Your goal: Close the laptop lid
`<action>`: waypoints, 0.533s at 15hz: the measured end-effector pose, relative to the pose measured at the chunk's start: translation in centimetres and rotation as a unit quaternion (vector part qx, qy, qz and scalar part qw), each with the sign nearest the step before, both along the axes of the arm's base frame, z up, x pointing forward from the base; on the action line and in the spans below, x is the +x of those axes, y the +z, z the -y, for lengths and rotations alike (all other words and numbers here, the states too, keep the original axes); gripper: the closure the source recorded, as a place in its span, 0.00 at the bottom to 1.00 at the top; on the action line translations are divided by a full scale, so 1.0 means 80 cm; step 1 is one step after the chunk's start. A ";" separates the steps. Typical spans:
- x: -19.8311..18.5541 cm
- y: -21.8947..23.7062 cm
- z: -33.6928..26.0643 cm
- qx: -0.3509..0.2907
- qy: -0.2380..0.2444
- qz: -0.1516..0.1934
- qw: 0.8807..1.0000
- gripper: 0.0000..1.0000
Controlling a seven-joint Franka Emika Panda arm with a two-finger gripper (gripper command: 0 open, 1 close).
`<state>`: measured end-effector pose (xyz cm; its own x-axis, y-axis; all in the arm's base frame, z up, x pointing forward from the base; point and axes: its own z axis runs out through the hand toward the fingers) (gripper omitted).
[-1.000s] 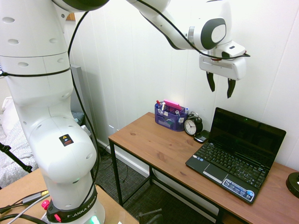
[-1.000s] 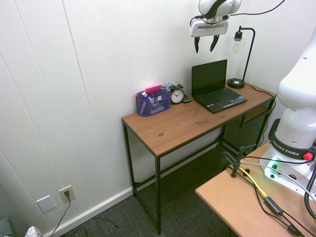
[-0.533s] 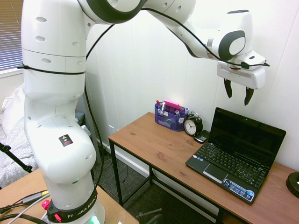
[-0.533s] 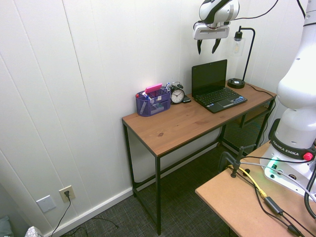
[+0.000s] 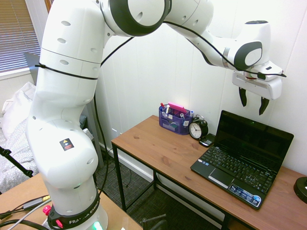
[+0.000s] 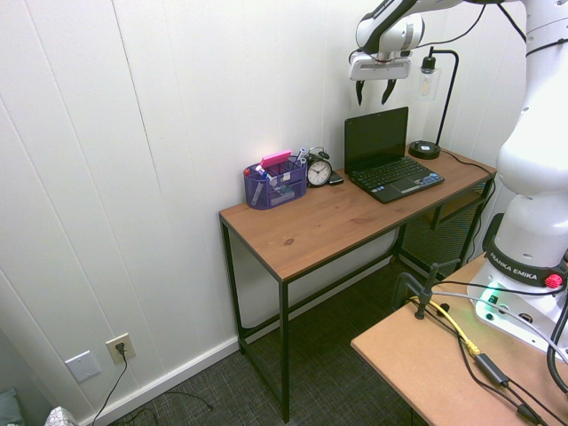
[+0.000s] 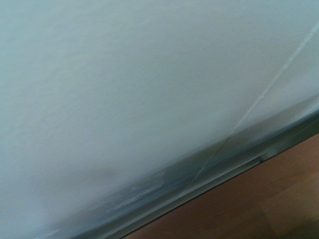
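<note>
The pincer (image 5: pixel 254 101) is seen spread wide, nothing gripped, poised above the upright lid (image 5: pixel 253 140); only blurred wall and brown desk top, perhaps, are shown at the wrist.

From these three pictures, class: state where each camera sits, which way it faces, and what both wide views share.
First exterior view: beside the arm's base, facing the desk; the arm enters from the left.
Second exterior view: across the room, facing the wall; the arm enters from the right.
Wrist view: on the wrist, close to white wall and desk edge; no robot visible.
Shared: open gripper above the laptop lid, alarm clock.
</note>
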<state>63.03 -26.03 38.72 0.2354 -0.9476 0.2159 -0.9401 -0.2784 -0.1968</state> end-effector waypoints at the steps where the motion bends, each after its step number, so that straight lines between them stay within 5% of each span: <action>1: 0.002 -0.013 0.002 0.003 -0.002 -0.005 1.000 1.00; 8: 0.013 -0.045 0.013 0.012 -0.010 -0.012 1.000 1.00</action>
<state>64.06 -27.04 35.08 0.2216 -0.9568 0.1881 -0.9497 -0.2556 -0.1811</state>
